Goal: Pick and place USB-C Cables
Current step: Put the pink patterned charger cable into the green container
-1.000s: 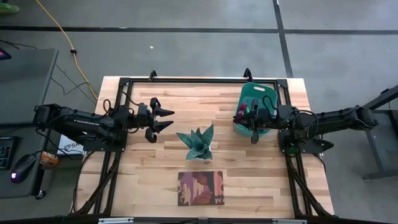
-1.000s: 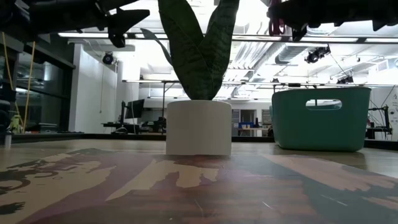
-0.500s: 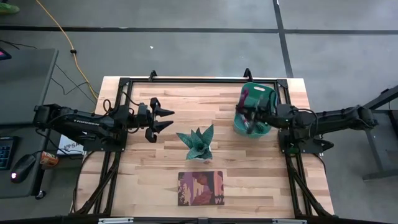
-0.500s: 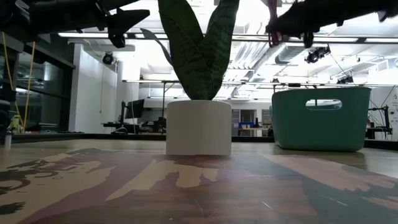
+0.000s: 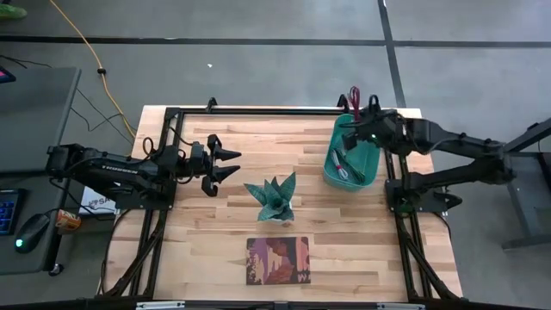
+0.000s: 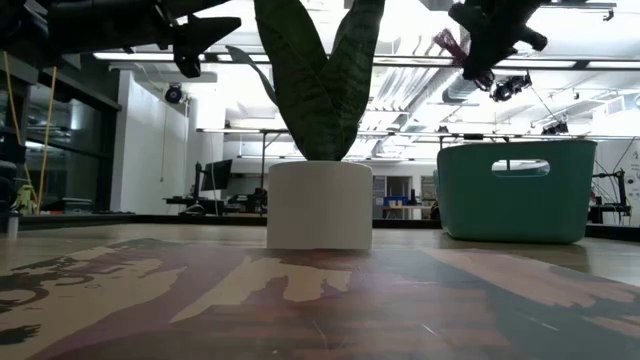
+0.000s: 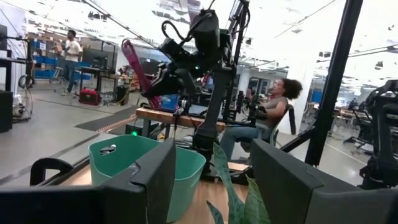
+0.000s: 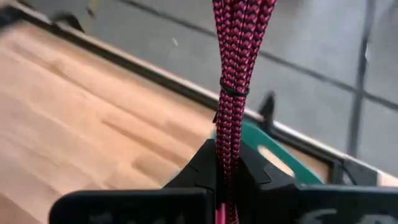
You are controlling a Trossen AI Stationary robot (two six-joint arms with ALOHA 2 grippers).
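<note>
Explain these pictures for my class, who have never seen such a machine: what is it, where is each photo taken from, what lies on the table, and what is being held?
Two dark robot arms work at a wooden table. One camera looks straight down, one sits at table-top height, and one rides on each wrist. On the table stand a teal basket, a potted plant and a reddish-brown book. The right gripper, raised above the basket, is closed on a dark red cable bundle, tied round its middle. More cables lie inside the basket. The left gripper waits open over the table's left side, holding nothing. The left wrist view also shows people in the room beyond.
</note>
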